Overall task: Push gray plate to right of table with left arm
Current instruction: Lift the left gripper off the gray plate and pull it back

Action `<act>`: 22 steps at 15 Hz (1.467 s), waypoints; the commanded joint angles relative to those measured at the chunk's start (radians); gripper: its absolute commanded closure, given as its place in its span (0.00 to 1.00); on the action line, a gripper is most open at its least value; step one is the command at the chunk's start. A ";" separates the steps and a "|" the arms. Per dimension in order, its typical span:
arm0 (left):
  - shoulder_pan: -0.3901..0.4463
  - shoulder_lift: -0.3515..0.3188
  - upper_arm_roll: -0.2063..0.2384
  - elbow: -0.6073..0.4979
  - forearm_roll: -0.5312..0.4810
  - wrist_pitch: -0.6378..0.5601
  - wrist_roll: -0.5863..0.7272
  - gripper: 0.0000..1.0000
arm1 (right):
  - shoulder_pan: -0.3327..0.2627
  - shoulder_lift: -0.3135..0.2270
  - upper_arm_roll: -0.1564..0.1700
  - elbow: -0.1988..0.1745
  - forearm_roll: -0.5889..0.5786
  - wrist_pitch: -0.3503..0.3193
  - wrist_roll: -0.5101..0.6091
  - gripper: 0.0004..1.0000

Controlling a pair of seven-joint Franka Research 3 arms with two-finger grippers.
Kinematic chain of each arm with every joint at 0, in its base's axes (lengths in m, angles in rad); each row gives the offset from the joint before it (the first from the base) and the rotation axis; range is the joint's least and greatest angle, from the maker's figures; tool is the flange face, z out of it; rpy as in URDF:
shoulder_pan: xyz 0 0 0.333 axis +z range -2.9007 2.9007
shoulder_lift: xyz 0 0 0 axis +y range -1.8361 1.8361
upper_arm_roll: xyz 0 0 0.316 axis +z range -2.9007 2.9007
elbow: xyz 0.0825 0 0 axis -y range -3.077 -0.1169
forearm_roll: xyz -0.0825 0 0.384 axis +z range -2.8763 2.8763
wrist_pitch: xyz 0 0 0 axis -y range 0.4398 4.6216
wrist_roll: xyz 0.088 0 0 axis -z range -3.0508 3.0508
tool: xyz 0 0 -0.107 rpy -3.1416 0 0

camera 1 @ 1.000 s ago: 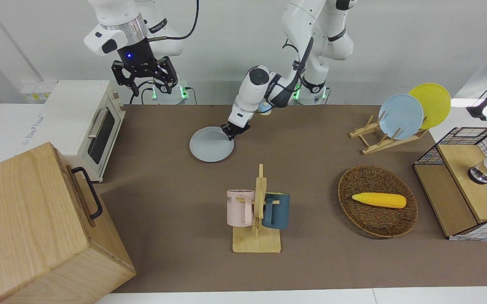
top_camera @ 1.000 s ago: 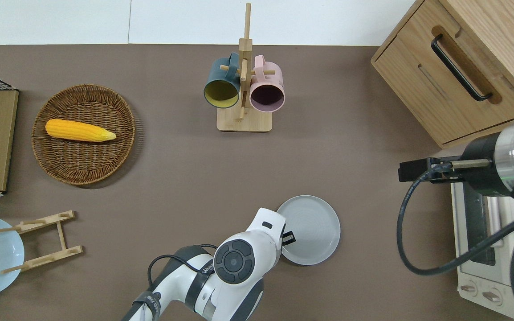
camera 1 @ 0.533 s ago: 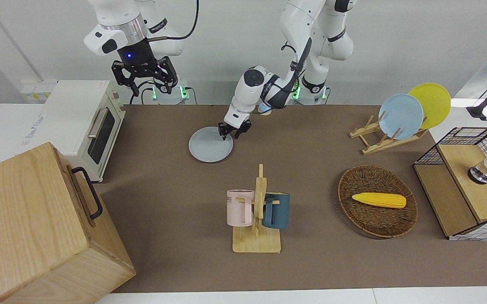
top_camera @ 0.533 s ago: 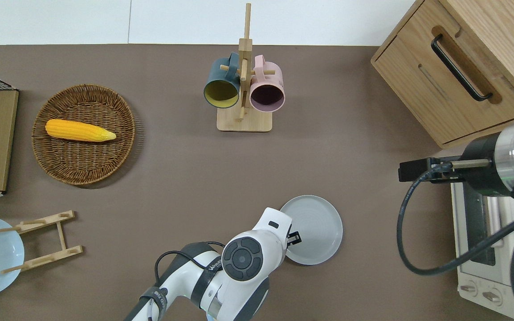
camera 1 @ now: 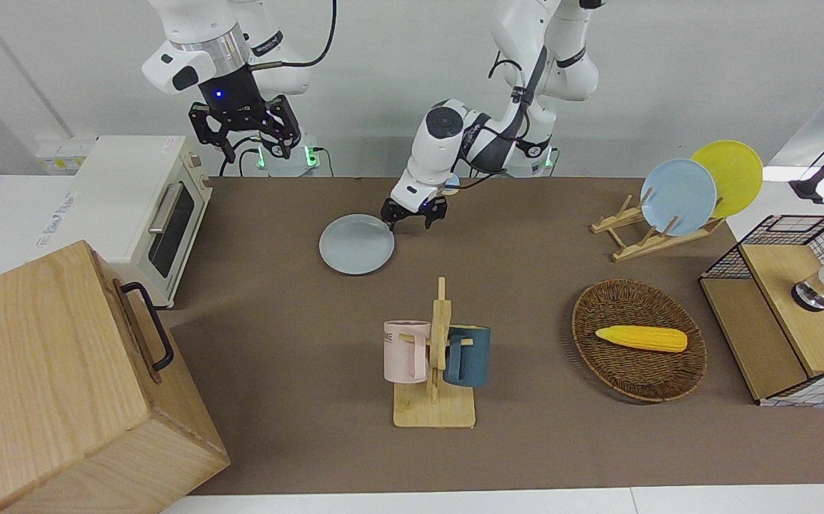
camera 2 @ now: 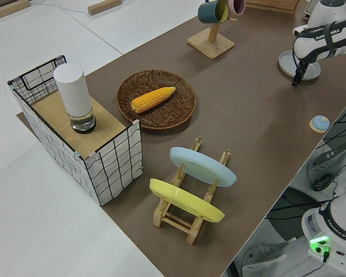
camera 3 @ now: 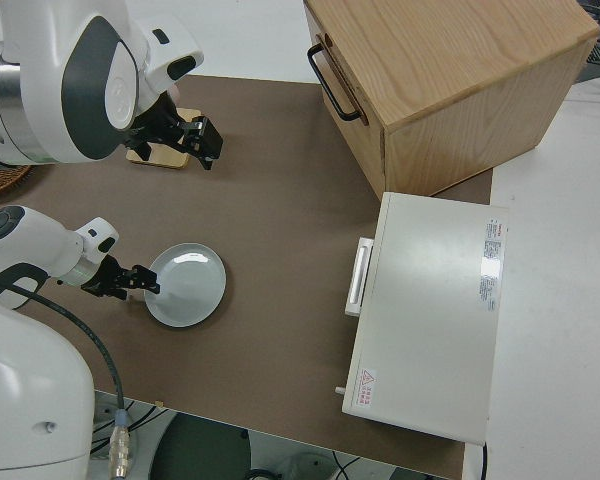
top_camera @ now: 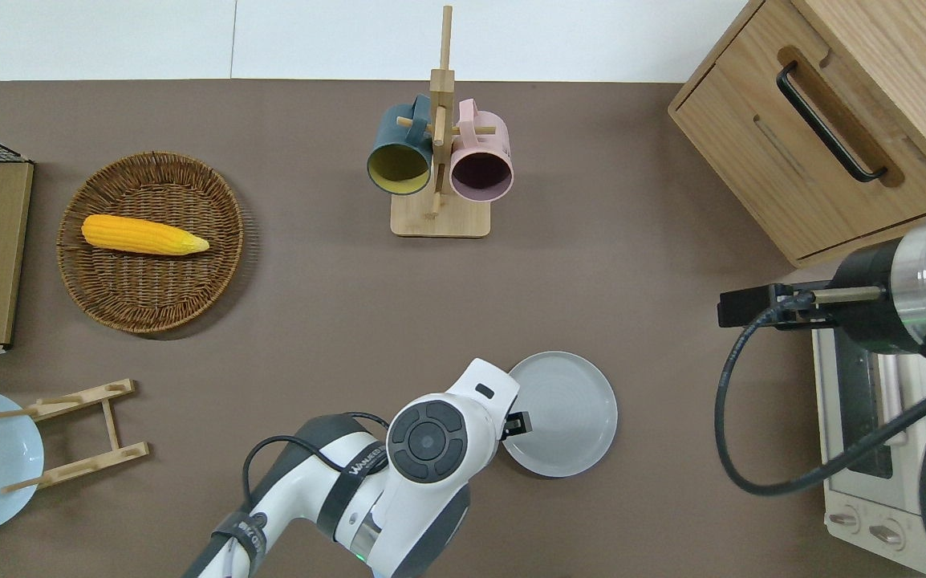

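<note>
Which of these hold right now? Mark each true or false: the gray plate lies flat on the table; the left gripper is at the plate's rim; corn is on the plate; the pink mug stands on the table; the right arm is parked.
1. The gray plate lies flat on the table: true.
2. The left gripper is at its rim, on the left arm's side: true.
3. Corn lies on the plate: false; the corn is in the wicker basket.
4. The pink mug stands on the table: false; the pink mug hangs on the mug rack.
5. The right arm is parked: true.
</note>
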State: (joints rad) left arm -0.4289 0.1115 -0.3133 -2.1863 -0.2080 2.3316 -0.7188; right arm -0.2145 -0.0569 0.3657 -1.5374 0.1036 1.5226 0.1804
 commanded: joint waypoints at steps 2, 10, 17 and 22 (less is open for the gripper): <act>0.137 -0.108 -0.001 -0.010 0.016 -0.135 0.142 0.01 | -0.006 0.006 0.004 0.014 0.016 -0.005 0.002 0.00; 0.356 -0.213 0.011 -0.013 0.136 -0.230 0.260 0.01 | -0.006 0.006 0.002 0.014 0.016 -0.005 0.002 0.00; 0.487 -0.257 0.013 0.080 0.165 -0.317 0.338 0.01 | -0.006 0.006 0.004 0.014 0.016 -0.005 0.002 0.00; 0.524 -0.253 0.017 0.174 0.162 -0.377 0.349 0.01 | -0.006 0.006 0.004 0.014 0.016 -0.005 0.002 0.00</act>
State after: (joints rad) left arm 0.0688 -0.1464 -0.2896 -2.0747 -0.0641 2.0146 -0.3823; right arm -0.2145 -0.0569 0.3657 -1.5374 0.1036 1.5226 0.1804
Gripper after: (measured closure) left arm 0.004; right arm 0.004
